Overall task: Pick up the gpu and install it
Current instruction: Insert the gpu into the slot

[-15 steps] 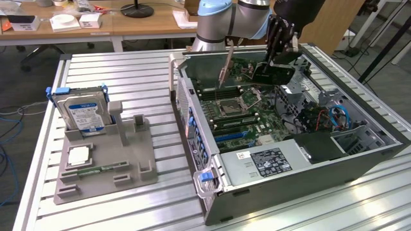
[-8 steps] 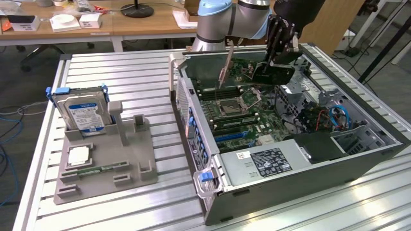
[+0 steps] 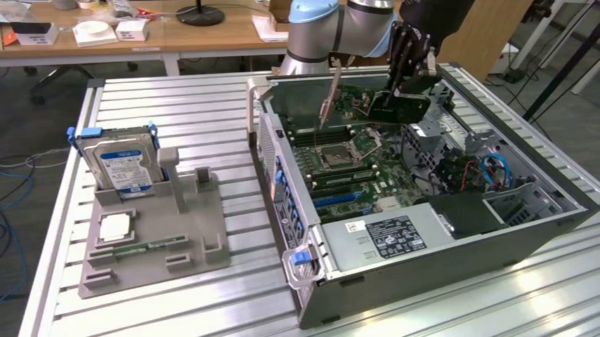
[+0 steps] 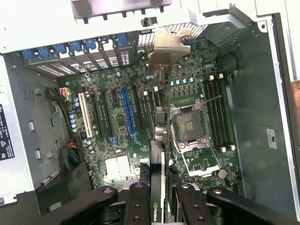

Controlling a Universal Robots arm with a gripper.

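Worktop [image 3: 187, 295]: slatted metal, fills most of the exterior view
Case [image 3: 440, 239]: open PC tower lying on its side, right half of the exterior view
Motherboard [image 3: 349, 168]: green, flat inside the case, empty CPU socket [image 4: 190, 124] near its middle, blue and white slots [image 4: 126, 115] beside it
Arm [image 3: 324, 28]: at upper centre of the exterior view, reaching down into the case
Tray [image 3: 154, 239]: grey, at left, with a hard drive [image 3: 117, 160] standing upright in it
Gripper [image 3: 405, 84]: clenched on the gpu, above the motherboard's far end
Gpu [image 3: 394, 107]: held edge-on above the motherboard, silver bracket [image 4: 169, 44] near the case's rear slots
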